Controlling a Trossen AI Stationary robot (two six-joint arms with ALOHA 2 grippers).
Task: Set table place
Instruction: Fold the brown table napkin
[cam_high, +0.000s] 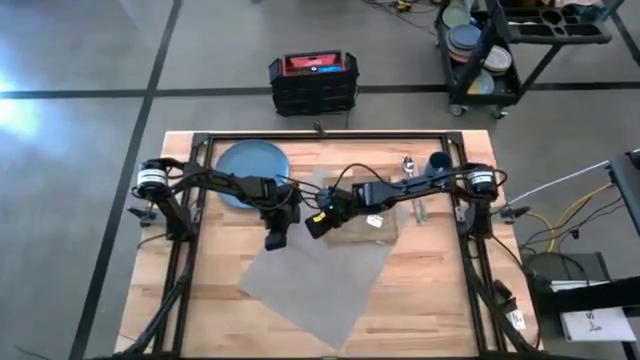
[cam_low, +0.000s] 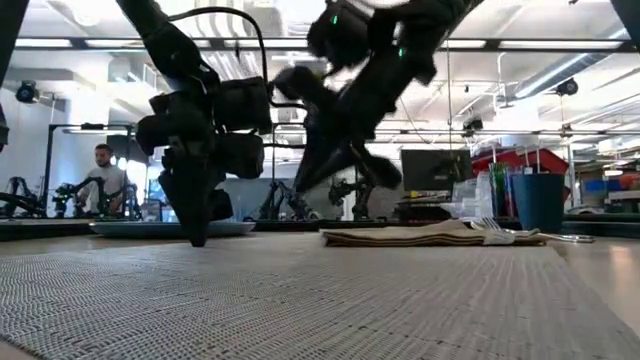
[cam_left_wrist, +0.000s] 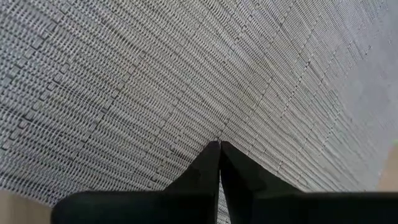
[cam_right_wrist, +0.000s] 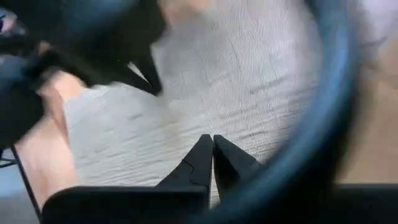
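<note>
- Placemat (cam_high: 320, 280): grey woven rectangle, lying skewed like a diamond on the wooden table (cam_high: 430, 300), filling the near foreground of the low view. It is judged to be the step in hand: squaring it to the table edge.
- Left gripper (cam_high: 274, 240): pressing tip-down on the placemat's upper-left part, fingers (cam_left_wrist: 208, 163) closed together with nothing seen between them. Dragging under light downward pressure seems wiser than pinching; the weave (cam_left_wrist: 155, 81) is probably gripping the pads well.
- Right gripper (cam_high: 314, 228): hanging just beside the left one over the placemat's upper corner, its fingertips likewise closed together, not visibly holding anything. Both tips should be moving together so the cloth is rotating rather than buckling.
- Napkin (cam_high: 362, 230): tan, folded, lying under the right arm at the mat's far edge, possibly overlapping it; risk of it being dragged along.
- Fork (cam_low: 500, 231): resting on the table just right of the napkin.
- Plate (cam_high: 250, 172): blue, waiting at the far left of the table.
- Spoon (cam_high: 409, 165) and cup (cam_high: 440, 160): far right, well clear of the mat.
</note>
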